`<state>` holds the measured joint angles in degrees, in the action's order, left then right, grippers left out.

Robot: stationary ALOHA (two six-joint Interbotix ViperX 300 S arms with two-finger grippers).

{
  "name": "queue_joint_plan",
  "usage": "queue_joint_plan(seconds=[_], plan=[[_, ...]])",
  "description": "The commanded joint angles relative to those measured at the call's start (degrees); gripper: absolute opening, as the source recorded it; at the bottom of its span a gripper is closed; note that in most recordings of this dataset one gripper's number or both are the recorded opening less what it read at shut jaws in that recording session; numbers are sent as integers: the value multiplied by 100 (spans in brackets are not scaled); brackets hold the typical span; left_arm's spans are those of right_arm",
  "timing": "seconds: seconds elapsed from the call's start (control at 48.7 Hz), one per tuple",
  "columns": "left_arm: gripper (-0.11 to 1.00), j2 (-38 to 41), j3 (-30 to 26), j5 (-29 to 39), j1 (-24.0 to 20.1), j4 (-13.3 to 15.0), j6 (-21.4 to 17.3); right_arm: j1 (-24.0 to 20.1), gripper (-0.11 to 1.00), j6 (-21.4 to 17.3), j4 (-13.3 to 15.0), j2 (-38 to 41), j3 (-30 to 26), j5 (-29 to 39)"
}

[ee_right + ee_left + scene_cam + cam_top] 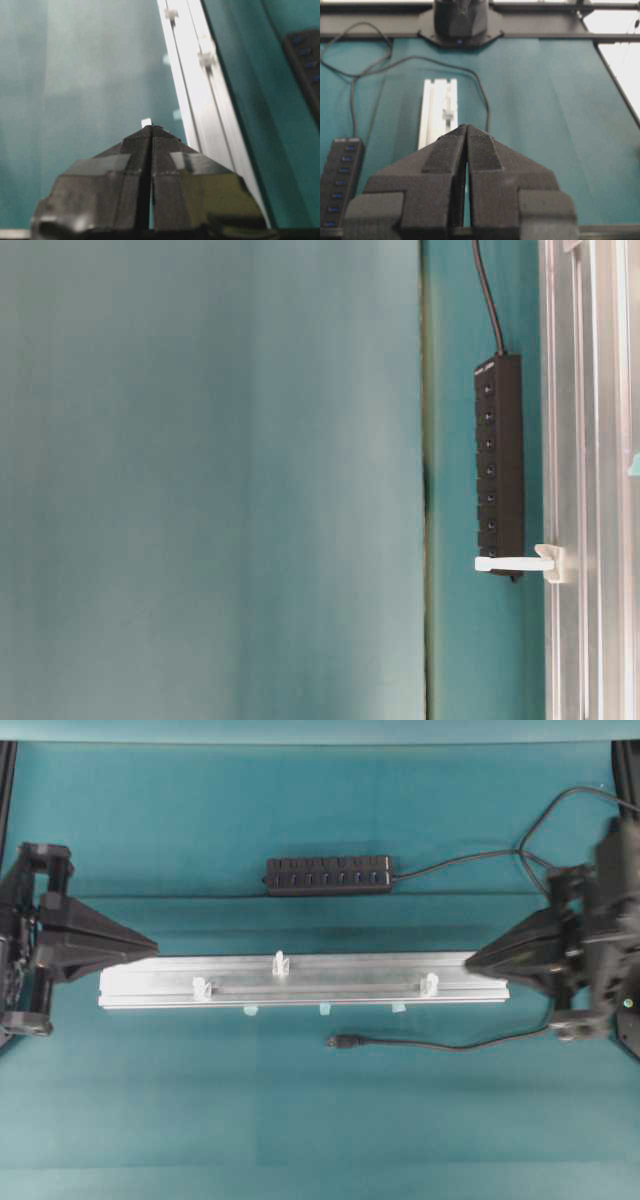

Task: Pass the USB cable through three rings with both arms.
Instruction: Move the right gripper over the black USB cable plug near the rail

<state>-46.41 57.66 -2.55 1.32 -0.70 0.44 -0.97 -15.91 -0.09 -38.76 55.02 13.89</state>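
Observation:
The USB cable (430,1043) lies loose on the teal mat in front of the silver rail (300,982), its plug (343,1042) pointing left. Three rings stand upright on the rail: left (203,988), middle (281,963) and right (429,985). My left gripper (155,945) is shut and empty, its tip just off the rail's left end. My right gripper (468,960) is shut and empty at the rail's right end, near the right ring. In the left wrist view the shut gripper (467,127) points along the rail (439,115). In the right wrist view the gripper (151,128) is shut, left of the rail (200,85).
A black multi-port hub (328,875) lies behind the rail, its cord running off to the right. Three pale blue tabs (325,1009) stick out under the rail's front edge. The table-level view shows the hub (498,465) and one ring (515,563).

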Motion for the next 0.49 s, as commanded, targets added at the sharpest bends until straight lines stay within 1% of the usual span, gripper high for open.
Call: queue_joint_plan(seconds=[0.0, 0.329, 0.473], plan=[[2, 97, -167, 9, 9, -9, -9, -53, -10, -114, -18, 352, -325, 229], [2, 202, -193, 105, 9, -18, -18, -176, -10, -149, -18, 1591, -1204, 1529], [2, 202, -202, 167, 0, -9, -9, -229, -10, -149, 0, 2162, -1775, 2215]])
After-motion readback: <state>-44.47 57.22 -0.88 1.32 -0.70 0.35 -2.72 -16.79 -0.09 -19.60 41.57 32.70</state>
